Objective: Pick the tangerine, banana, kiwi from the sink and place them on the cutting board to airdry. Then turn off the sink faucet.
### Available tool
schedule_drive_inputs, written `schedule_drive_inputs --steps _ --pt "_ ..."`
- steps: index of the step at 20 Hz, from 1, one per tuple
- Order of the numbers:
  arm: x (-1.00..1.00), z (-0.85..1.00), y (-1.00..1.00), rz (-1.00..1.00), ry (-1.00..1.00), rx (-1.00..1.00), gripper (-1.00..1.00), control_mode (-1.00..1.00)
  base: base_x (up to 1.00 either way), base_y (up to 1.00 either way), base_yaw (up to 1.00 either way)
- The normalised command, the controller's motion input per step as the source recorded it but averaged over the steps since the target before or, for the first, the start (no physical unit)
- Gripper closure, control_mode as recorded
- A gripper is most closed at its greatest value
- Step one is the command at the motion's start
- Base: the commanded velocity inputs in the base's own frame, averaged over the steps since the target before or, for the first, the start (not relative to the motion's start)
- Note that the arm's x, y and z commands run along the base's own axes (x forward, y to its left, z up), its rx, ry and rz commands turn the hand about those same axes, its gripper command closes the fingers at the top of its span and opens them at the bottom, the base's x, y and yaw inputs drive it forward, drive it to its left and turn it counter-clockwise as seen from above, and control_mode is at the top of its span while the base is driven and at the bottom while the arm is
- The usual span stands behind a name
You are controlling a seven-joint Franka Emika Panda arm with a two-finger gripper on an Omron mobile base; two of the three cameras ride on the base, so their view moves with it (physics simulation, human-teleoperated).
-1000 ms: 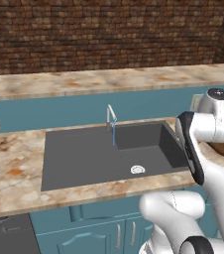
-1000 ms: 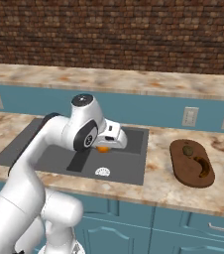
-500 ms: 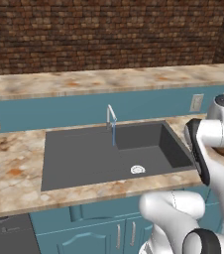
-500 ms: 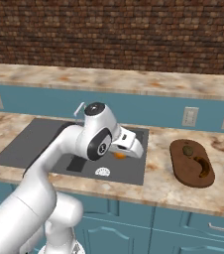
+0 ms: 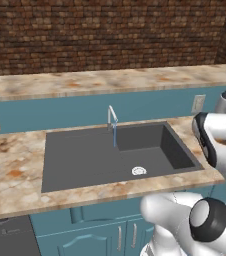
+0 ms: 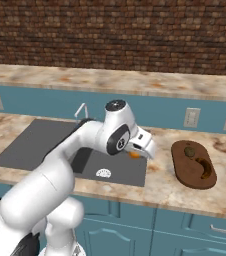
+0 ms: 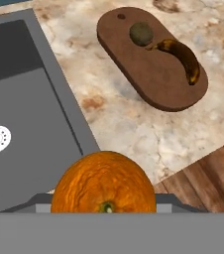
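The countertop (image 6: pixel 160 182) carries the sink (image 5: pixel 85 160), a big dark basin with a white drain (image 5: pixel 139 171). In the right base view the arm (image 6: pixel 80 150) sweeps up from the lower left and bends over the basin's right edge, its hand aimed toward the cutting board (image 6: pixel 185 170). The gripper (image 6: pixel 141 150) sits above the sink's right rim, and the tangerine (image 7: pixel 104 184) is clamped between its jaws, which are parted about the fruit's width; from the right base it shows as an orange spot just under the hand. The hand view shows the board's load clearly: the banana (image 7: pixel 181 59) curved along one side, its tip near the kiwi (image 7: pixel 141 33). The left base view adds the faucet (image 5: pixel 111 117) with a thin blue stream (image 5: pixel 114 136) falling into the basin.
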Motion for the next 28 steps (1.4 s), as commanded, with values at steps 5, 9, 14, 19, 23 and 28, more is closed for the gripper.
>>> schedule_drive_inputs --steps 5,9,14,19,23,28 --pt "0.05 -0.11 -0.36 0.08 0.00 0.00 1.00 -1.00 0.00 0.00 0.00" --pt "0.07 -0.09 -0.39 0.08 0.00 0.00 1.00 -1.00 0.00 0.00 0.00" --pt "0.05 -0.18 -0.33 0.09 0.00 0.00 1.00 -1.00 0.00 0.00 0.00" --pt "0.14 -0.29 -0.25 0.08 0.00 0.00 1.00 -1.00 0.00 0.00 0.00" --pt "0.29 -0.27 -0.16 0.05 0.00 0.00 1.00 -1.00 0.00 0.00 0.00" --pt "0.16 -0.08 -0.32 0.03 0.00 0.00 1.00 -1.00 0.00 0.00 0.00"
